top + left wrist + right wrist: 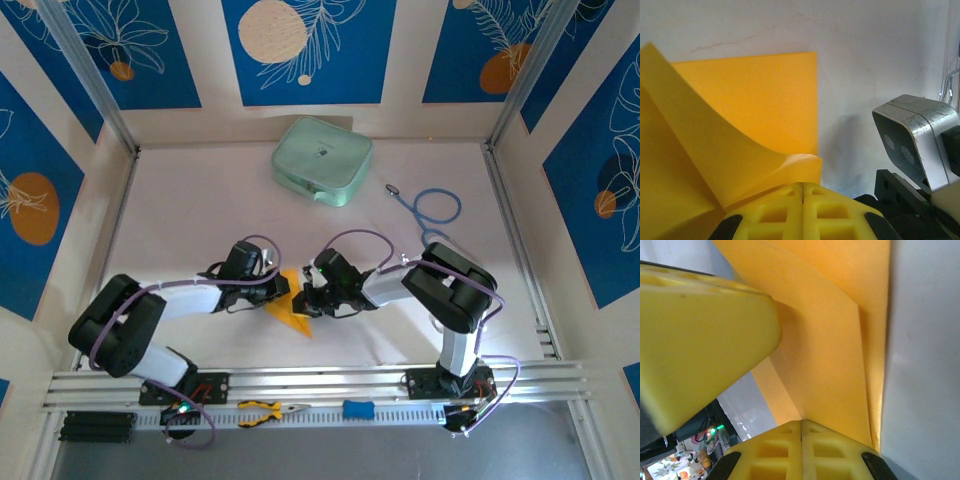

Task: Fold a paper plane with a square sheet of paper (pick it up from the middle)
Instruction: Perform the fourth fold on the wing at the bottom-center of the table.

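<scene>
The square sheet of paper (293, 318) is orange-yellow and lies folded on the white table between both arms, its point toward the near edge. In the left wrist view one layer of the sheet (755, 100) lies flat, and a flap curls up from it into my left gripper (802, 186), which is shut on that flap. The left gripper (288, 290) and right gripper (308, 298) meet tip to tip over the sheet. In the right wrist view a raised crease of the sheet (830, 350) runs into my right gripper (801, 422), which is shut on it. A left finger (700, 340) looms close beside it.
A pale green rounded case (322, 160) sits at the back centre. A blue cable loop (438, 207) lies at the back right. Orange-handled pliers (265, 411) and a small blue block (358, 409) rest on the front rail. The right wrist's camera housing (915, 140) is close by.
</scene>
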Available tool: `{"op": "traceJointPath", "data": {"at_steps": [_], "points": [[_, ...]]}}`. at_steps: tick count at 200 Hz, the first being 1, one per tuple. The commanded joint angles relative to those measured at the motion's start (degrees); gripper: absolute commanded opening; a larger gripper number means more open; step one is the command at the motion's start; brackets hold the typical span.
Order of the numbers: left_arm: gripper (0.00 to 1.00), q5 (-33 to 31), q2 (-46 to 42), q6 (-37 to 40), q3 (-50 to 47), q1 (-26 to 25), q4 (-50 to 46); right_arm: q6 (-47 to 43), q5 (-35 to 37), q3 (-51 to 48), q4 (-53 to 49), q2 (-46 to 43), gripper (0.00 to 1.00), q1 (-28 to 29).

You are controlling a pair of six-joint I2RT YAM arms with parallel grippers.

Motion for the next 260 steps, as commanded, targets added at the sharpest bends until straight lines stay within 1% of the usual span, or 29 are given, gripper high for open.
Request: {"op": "traceJointPath", "data": {"at_steps": [1,23,65,94,176,212,237,260], "points": [[0.00,-0.2,1.6,2.0,-0.8,0.8,1.1,-0.5,1.8,-2.4,-7.0,0.6,0.03,-0.5],[0.00,0.6,3.4,1.3,-1.7,1.8,4.7,-0.6,1.7,-2.3,-7.2,0.8,0.03,-0.5],[0.00,-1.5,4.8,3.5,0.0,4.5,1.7,-0.9,1.5,-2.4,-8.2,1.3,0.03,-0.3],[0.00,-1.9,5.7,4.4,0.7,7.1,1.4,-1.1,1.4,-2.7,-8.6,1.2,0.03,-0.3],[0.00,0.5,10.4,7.3,6.2,15.0,-1.2,-1.9,0.7,-3.0,-9.0,1.2,0.03,-0.3],[0.00,3.4,12.5,7.2,6.8,19.1,-0.5,-1.8,0.7,-3.2,-8.8,1.3,0.03,-0.3],[0.00,4.1,11.9,7.3,7.9,20.7,-2.2,-1.8,0.6,-3.1,-8.6,1.5,0.03,-0.4],[0.00,5.2,8.0,7.1,8.7,20.9,-3.7,-1.8,0.5,-2.7,-8.8,1.7,0.03,-0.5]]}}
